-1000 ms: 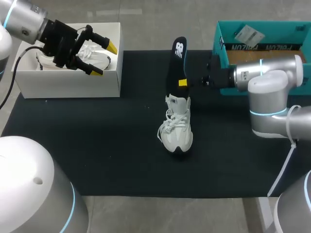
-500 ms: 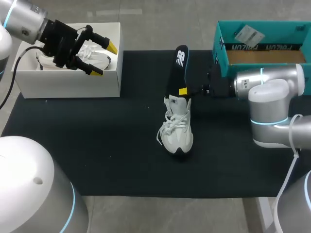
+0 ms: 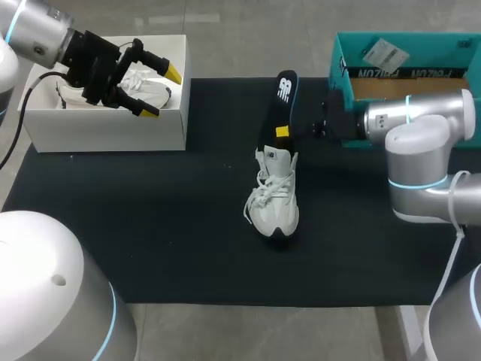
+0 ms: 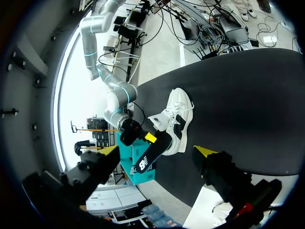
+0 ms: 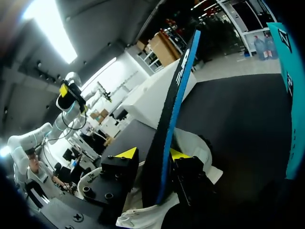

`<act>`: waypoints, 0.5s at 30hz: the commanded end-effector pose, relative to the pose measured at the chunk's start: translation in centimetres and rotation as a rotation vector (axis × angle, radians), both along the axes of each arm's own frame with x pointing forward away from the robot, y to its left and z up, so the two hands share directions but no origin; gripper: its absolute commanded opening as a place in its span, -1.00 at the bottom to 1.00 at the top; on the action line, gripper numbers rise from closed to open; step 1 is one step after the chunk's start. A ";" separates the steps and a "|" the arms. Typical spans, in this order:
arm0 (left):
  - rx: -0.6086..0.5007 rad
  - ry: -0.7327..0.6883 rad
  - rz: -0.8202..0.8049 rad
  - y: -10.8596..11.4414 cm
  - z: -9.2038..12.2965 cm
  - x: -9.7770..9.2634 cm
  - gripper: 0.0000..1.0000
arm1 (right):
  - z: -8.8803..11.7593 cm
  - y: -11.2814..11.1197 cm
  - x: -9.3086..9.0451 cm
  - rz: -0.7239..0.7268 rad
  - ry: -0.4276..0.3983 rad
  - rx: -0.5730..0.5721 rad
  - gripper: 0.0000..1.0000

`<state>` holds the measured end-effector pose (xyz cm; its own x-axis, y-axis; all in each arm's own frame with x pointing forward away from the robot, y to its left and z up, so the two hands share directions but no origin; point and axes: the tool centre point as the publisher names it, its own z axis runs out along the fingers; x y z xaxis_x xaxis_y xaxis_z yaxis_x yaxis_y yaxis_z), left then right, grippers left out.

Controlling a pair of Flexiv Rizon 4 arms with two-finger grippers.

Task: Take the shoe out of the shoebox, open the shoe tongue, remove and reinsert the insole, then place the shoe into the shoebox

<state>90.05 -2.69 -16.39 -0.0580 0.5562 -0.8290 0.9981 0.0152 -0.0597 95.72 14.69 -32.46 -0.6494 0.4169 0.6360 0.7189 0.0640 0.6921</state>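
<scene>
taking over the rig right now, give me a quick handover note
Left gripper: open, empty, above the white shoebox, which holds a second shoe.
Right gripper: part open around the insole, which stands nearly upright, lower end in the heel opening of the shoe.
The shoe is out of the box, on the black mat.
Done: shoe taken out. Insole mid-step; out or back in cannot be told.
To do: seat the insole, put the shoe into the shoebox.

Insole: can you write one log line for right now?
right end effector: part open around black blue-edged insole | insole: lower end in white lace-up sneaker | left end effector: open over white cardboard shoebox
</scene>
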 end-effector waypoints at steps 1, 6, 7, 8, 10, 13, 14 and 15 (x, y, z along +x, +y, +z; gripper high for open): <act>0.002 0.000 -0.001 0.0 0.0 0.0 1.00 | 0.6 -0.4 1.2 0.017 0.003 -0.018 -0.39; 0.002 0.000 -0.001 0.0 0.0 0.0 1.00 | 0.8 -0.6 1.7 0.023 0.002 -0.030 -1.00; 0.002 0.000 -0.001 0.0 0.0 0.0 1.00 | 0.7 -0.6 1.7 0.024 0.005 -0.030 -1.00; 0.002 0.000 -0.001 0.0 0.0 0.0 1.00 | 0.6 -0.6 1.7 0.026 0.010 -0.032 -1.00; 0.002 0.000 -0.001 0.0 0.0 0.0 1.00 | 0.3 -0.5 1.4 0.026 0.018 -0.036 -1.00; 0.002 0.000 -0.001 0.0 0.0 0.0 1.00 | -0.3 -0.4 0.7 0.030 0.043 -0.057 -1.00; 0.002 0.000 -0.001 0.0 0.0 0.0 1.00 | -0.4 -0.4 0.5 0.030 0.046 -0.060 -1.00; 0.002 0.000 -0.001 0.0 0.0 0.0 1.00 | -0.7 -0.4 0.3 0.028 0.052 -0.059 -1.00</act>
